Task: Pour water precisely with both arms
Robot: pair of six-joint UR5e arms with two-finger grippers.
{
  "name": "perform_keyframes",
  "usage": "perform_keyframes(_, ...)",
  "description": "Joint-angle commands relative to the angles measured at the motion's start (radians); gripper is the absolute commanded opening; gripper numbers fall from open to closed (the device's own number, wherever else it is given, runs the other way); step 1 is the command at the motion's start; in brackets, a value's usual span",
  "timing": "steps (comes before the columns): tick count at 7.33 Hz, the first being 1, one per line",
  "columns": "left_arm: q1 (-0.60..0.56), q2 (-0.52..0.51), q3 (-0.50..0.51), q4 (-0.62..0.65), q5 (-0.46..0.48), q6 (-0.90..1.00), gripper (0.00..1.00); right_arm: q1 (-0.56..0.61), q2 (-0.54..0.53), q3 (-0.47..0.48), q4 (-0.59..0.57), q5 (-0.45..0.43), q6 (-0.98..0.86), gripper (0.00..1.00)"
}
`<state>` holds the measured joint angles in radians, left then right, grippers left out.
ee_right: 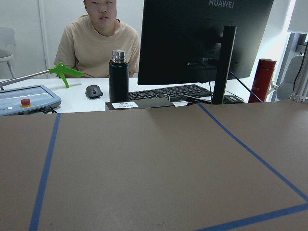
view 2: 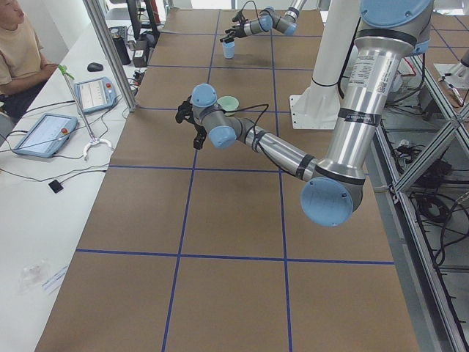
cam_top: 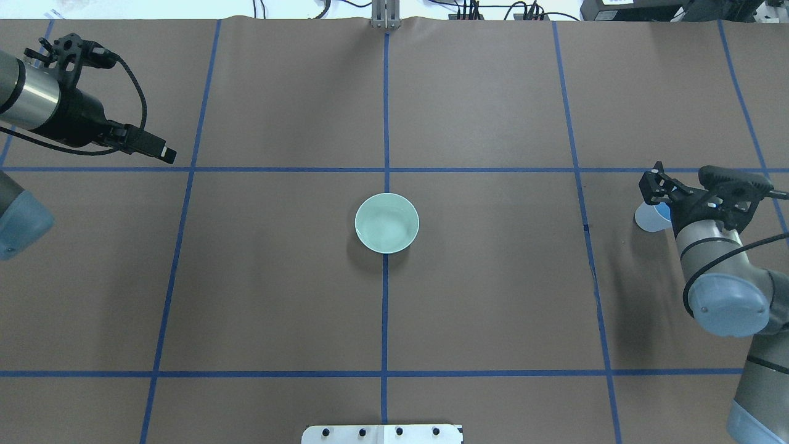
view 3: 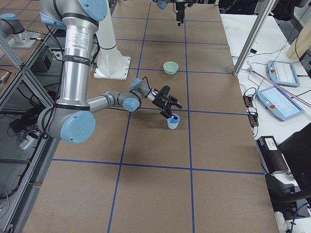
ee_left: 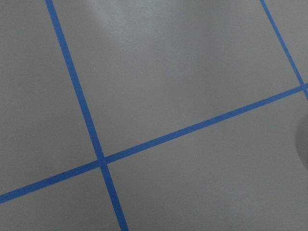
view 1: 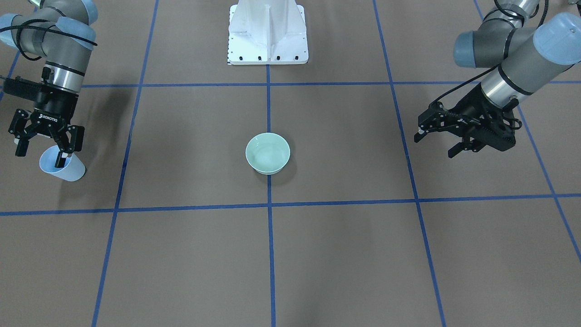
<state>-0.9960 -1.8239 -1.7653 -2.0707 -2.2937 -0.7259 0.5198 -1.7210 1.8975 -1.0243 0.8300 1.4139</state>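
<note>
A pale green bowl (view 1: 268,153) (cam_top: 386,222) stands at the table's centre, on a tape line; faint glints inside may be water, but I cannot tell. A light-blue cup (view 1: 63,167) (cam_top: 647,217) (view 3: 172,122) stands far out on the robot's right side. My right gripper (view 1: 41,154) (cam_top: 654,187) (view 3: 169,110) is open just over the cup, one finger dipping inside the rim and the other outside it. My left gripper (view 1: 435,144) (cam_top: 157,148) (view 2: 192,126) hangs open and empty above bare table on the opposite side. Neither wrist view shows fingers, cup or bowl.
The white pedestal base (view 1: 268,32) (cam_top: 382,433) stands at the robot's edge. Blue tape lines (ee_left: 101,159) grid the brown table. Beyond the far edge is a desk with a monitor (ee_right: 202,38), a black bottle (ee_right: 119,74), control tablets (view 2: 44,133) and a seated person (ee_right: 98,41).
</note>
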Motion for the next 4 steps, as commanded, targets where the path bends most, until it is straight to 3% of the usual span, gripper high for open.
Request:
perform_keyframes(1, 0.077, -0.043, 0.0, 0.001, 0.084, -0.145, 1.0, 0.165, 0.058, 0.026, 0.0, 0.267, -0.212, 1.0)
perform_keyframes(3, 0.137, -0.131, -0.002, 0.078, 0.101, -0.28, 1.0, 0.321, 0.069, 0.02, -0.013, 0.569, -0.399, 1.0)
perform_keyframes(4, 0.182, -0.206, -0.002, 0.174, 0.129, -0.335, 1.0, 0.427, 0.069, 0.005, -0.017, 0.751, -0.526, 1.0)
